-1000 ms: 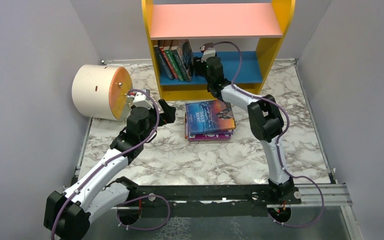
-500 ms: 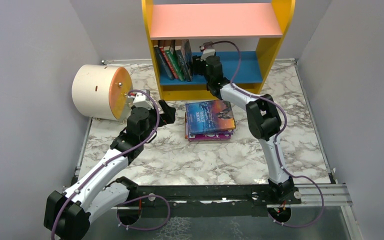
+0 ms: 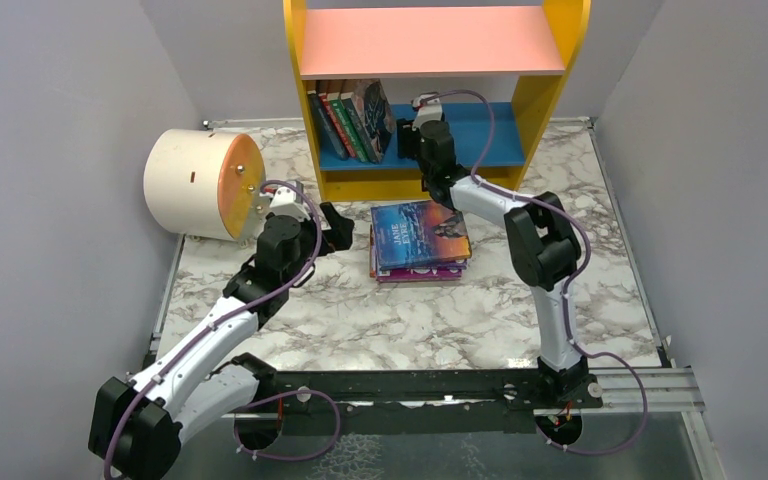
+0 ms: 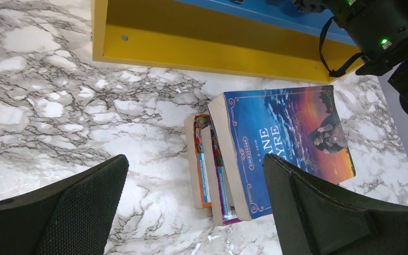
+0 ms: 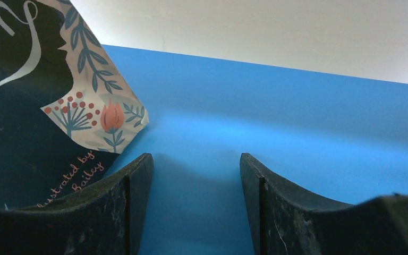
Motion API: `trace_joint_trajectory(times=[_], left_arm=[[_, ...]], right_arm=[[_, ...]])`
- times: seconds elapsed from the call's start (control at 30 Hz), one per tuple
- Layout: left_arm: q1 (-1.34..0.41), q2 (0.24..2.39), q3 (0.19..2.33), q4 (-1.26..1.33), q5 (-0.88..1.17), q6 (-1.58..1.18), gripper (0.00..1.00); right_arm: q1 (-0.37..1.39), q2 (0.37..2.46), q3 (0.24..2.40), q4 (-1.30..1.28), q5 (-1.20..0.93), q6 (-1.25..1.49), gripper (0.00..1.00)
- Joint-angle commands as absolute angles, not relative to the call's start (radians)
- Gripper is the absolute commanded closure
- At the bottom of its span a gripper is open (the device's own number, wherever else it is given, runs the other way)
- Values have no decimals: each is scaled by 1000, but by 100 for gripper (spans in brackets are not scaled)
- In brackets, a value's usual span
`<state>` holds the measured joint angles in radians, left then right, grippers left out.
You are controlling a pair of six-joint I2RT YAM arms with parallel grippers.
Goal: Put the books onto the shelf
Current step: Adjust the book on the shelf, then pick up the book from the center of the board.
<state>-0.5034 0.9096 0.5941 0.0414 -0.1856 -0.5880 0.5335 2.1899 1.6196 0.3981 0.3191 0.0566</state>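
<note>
The shelf [image 3: 560, 70] has yellow sides, a pink upper board and a blue lower board [image 3: 495, 135]. Several books [image 3: 350, 120] stand at the left of the lower board, and the outermost one [image 5: 32, 117], dark with a floral corner, leans left. My right gripper [image 3: 406, 132] [image 5: 196, 175] is open and empty just right of that book, low over the blue board [image 5: 297, 106]. A stack of books [image 3: 420, 238] lies on the table, a blue "Jane Eyre" book [image 4: 287, 143] on top. My left gripper [image 3: 341, 226] [image 4: 196, 207] stands wide open left of the stack.
A cream cylinder with an orange end [image 3: 195, 182] lies at the table's left, close behind the left arm. Grey walls close in both sides. Under the top book, an orange book [image 4: 199, 159] and a purple one [image 4: 219, 180] show their edges.
My right gripper has drawn back to the right, away from the standing books, and the outermost book now leans further left. The left gripper has shifted slightly towards the stack.
</note>
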Motion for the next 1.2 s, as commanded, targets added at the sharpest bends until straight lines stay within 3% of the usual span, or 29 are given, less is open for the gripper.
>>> trace_joint_trajectory(times=[0.0,0.33,0.63,0.93,1.17], left_arm=[[-500,928,577,90,-124,-600,6],[-501,999,527,192,5,-666,6],[-502,1150,508,331,130,-727,6],[-504,1291,552,404,205,-737,5],[-503,1356,575,449,249,-758,5]], right_arm=[[534,2104,1569,434,377,64,40],[535,1803,1270,406,388,111,40],[543,1524,1088,96,306,248,40],[540,1402,943,-102,312,392,40],[527,1382,838,-70,198,451,40]])
